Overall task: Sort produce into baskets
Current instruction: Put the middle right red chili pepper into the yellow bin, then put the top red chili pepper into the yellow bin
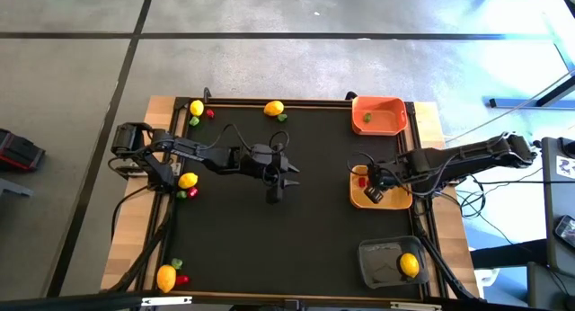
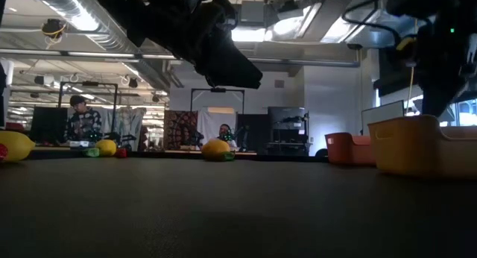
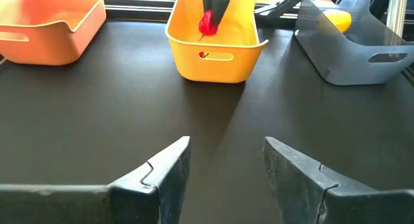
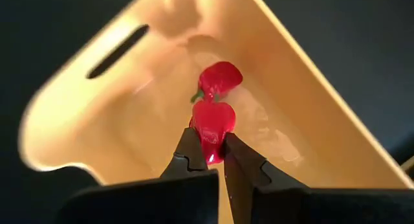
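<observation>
My right gripper [image 4: 208, 143] is shut on a small red piece [image 4: 212, 122] and hangs over the yellow-tan basket [image 1: 395, 201] at the table's right. A second red piece [image 4: 220, 78] lies on that basket's floor. My left gripper [image 3: 226, 162] stands open above the bare mat at mid-table [image 1: 274, 183], holding nothing. The orange basket [image 1: 379, 115] at the far right has a green piece in it. The dark grey basket [image 1: 386, 262] at the near right holds a lemon [image 1: 409, 264]. More lemons [image 1: 188, 180], red pieces and green pieces lie along the table's left side and far edge. My right gripper pinches the red piece by its near end [image 4: 210, 146] between its two fingertips, and most of the piece sticks out beyond them. The fingers come from above, pointing steeply down into the yellow-tan basket. The piece [image 3: 207, 23] hangs below the fingers inside the basket's walls.
Lemons with red and green bits sit at the far left corner [image 1: 196, 108], the far edge [image 1: 274, 108] and the near left corner [image 1: 166, 277]. The dark mat [image 1: 314, 239] between the arms is bare. People sit in the room beyond the table [image 2: 78, 120].
</observation>
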`<state>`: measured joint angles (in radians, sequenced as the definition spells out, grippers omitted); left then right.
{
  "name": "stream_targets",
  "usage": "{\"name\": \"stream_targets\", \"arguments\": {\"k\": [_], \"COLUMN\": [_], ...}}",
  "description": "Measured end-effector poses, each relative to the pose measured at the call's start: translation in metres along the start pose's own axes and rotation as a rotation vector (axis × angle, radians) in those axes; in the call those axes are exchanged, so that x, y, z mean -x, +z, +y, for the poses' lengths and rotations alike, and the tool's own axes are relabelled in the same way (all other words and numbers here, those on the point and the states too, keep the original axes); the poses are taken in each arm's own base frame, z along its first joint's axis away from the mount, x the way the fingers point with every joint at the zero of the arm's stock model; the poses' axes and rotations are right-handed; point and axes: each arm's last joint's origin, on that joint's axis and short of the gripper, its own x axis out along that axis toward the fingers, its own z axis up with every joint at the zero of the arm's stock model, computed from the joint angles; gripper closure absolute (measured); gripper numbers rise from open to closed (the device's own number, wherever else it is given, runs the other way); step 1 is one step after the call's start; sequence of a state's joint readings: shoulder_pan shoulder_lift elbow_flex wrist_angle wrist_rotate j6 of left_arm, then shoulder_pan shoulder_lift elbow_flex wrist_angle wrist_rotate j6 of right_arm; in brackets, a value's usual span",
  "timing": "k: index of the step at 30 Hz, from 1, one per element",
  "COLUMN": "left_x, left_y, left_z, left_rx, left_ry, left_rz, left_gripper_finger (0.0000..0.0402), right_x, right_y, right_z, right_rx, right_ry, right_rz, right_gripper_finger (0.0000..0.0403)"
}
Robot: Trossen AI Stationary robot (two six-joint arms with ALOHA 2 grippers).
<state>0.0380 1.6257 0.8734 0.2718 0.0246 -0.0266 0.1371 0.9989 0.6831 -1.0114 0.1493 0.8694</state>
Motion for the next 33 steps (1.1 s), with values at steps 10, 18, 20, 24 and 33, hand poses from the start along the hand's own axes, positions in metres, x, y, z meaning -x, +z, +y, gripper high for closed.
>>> {"name": "stream_targets", "arguments": {"k": [10,18,20,24,33], "left_x": [0.000,0.000,0.000,0.000,0.000], "left_y": [0.000,0.000,0.000,0.000,0.000], "left_z": [0.000,0.000,0.000,0.000,0.000], "left_rx": [0.000,0.000,0.000,0.000,0.000], "left_ry": [0.000,0.000,0.000,0.000,0.000], "left_rz": [0.000,0.000,0.000,0.000,0.000], "left_gripper_finger": [0.0213,0.0212,0.0212,0.0212,0.0212], "right_x": [-0.035,-0.045,-0.045,-0.046,-0.045], "right_y": [-0.012,-0.015,-0.015,-0.015,-0.015], "right_z": [-0.007,-0.011,-0.011,-0.011,-0.011], "right_rx": [-0.025,-0.064,-0.071,-0.073,-0.069], "right_ry": [-0.005,-0.038,-0.028,-0.031,-0.037], "right_rz": [-0.027,-0.079,-0.087,-0.094,-0.087], "right_gripper_finger": [0.0398,0.0397,0.0395,0.0364,0.0265]}}
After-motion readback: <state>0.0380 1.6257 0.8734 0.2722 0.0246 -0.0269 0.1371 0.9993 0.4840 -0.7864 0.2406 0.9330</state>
